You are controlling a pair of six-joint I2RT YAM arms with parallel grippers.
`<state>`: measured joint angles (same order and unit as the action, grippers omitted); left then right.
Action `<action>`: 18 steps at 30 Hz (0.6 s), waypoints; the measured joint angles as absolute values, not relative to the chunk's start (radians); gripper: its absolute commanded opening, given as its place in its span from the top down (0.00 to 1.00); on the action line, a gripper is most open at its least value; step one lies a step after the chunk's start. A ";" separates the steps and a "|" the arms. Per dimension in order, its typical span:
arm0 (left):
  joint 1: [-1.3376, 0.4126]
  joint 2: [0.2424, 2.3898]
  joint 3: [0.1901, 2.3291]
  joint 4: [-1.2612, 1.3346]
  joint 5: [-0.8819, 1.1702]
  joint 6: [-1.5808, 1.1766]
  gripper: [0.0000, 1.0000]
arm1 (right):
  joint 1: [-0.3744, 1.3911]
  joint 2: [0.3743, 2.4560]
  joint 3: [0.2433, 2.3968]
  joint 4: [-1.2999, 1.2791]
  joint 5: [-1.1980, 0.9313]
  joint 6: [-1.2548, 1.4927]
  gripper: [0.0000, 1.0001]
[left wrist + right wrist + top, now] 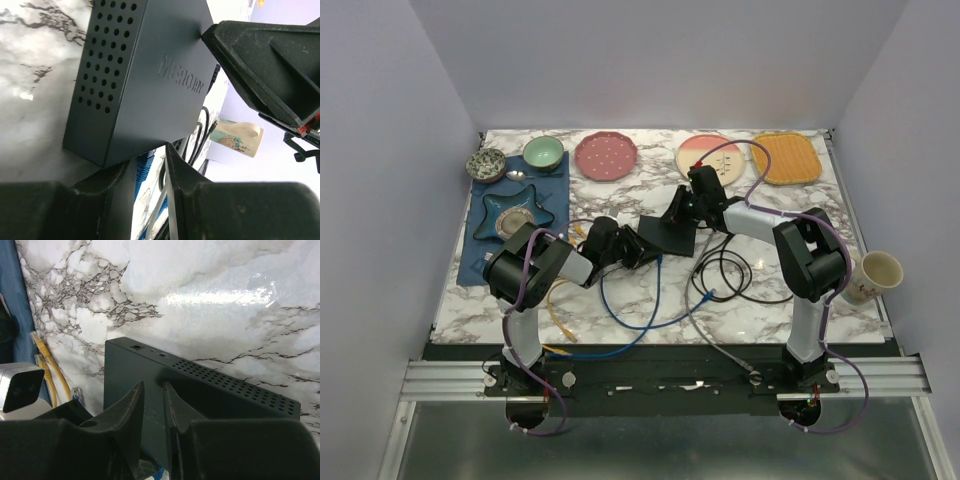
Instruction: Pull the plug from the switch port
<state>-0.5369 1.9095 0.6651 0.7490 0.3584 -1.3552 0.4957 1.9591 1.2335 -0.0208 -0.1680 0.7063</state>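
The switch (670, 238) is a flat matte-black box in the middle of the marble table. It also shows in the left wrist view (145, 75) and the right wrist view (125, 375). A blue plug (144, 165) sits in a port on its near-left edge, and its blue cable (630, 320) loops toward me. My left gripper (638, 248) (147, 160) is nearly closed. Its jaws stand either side of the plug, with a gap on the right side. My right gripper (690, 208) (153, 385) is almost closed and empty, its tips resting on the switch's top; it also shows in the left wrist view (260, 60).
Black cables (730, 275) coil right of the switch, and yellow cables (558, 320) (47, 365) lie at the left front. A mug (875, 272) (235, 137) stands at the right edge. A blue mat (480, 250) with dishes lies at the left, and plates (606, 155) line the back.
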 measured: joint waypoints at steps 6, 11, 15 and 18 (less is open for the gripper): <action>-0.541 1.917 0.674 0.756 0.360 -1.358 0.70 | 0.496 1.959 1.233 -0.020 -0.170 0.706 0.70; -0.544 1.940 0.664 0.815 0.364 -1.378 0.71 | 0.496 1.959 1.233 -0.019 -0.170 0.706 0.70; -0.544 1.944 0.658 0.832 0.364 -1.382 0.76 | 0.496 1.959 1.231 -0.015 -0.170 0.706 0.70; -0.544 1.945 0.657 0.836 0.364 -1.381 0.76 | 0.496 1.959 1.230 -0.015 -0.170 0.706 0.70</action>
